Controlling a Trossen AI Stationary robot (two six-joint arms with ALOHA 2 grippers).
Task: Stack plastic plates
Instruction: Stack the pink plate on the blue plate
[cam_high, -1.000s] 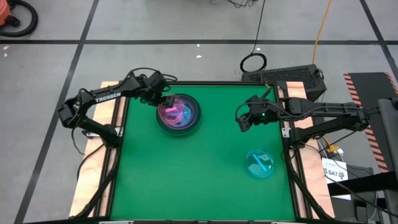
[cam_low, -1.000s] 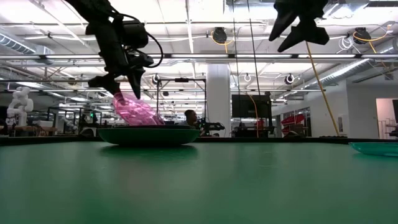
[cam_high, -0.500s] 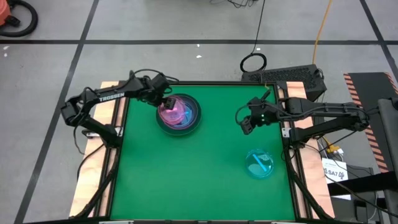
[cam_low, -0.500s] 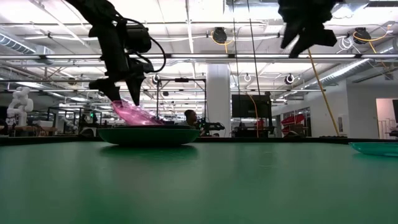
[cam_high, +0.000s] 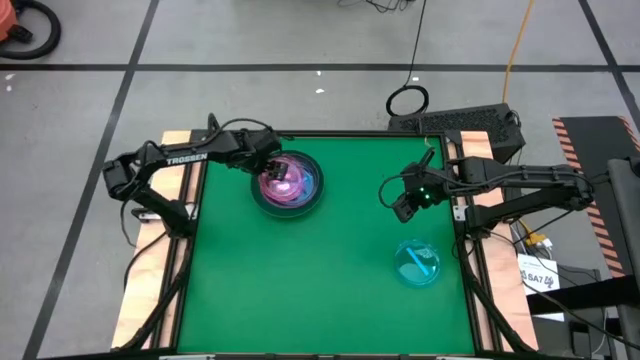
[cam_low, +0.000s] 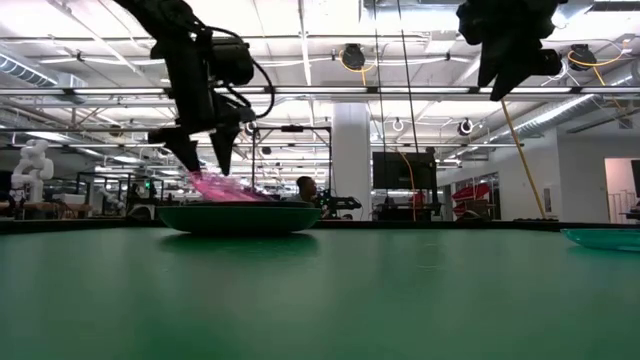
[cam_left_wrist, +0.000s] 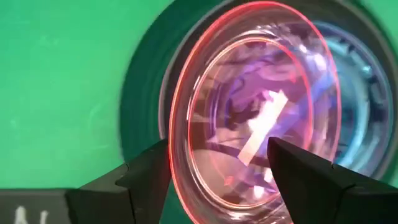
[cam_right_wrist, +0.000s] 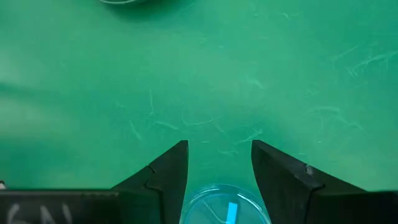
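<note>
pink plate (cam_left_wrist: 249, 106) between open left tool (cam_left_wrist: 217, 163) fingers, wrist-view only

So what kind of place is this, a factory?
More likely a robotics lab or workshop: an open hall with ceiling strip lights, another white robot in the background, and a green test table.

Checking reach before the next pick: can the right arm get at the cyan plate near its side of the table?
Probably yes. The right gripper hangs open above the table, the cyan plate lies alone just beyond it, and nothing stands between them.
</note>
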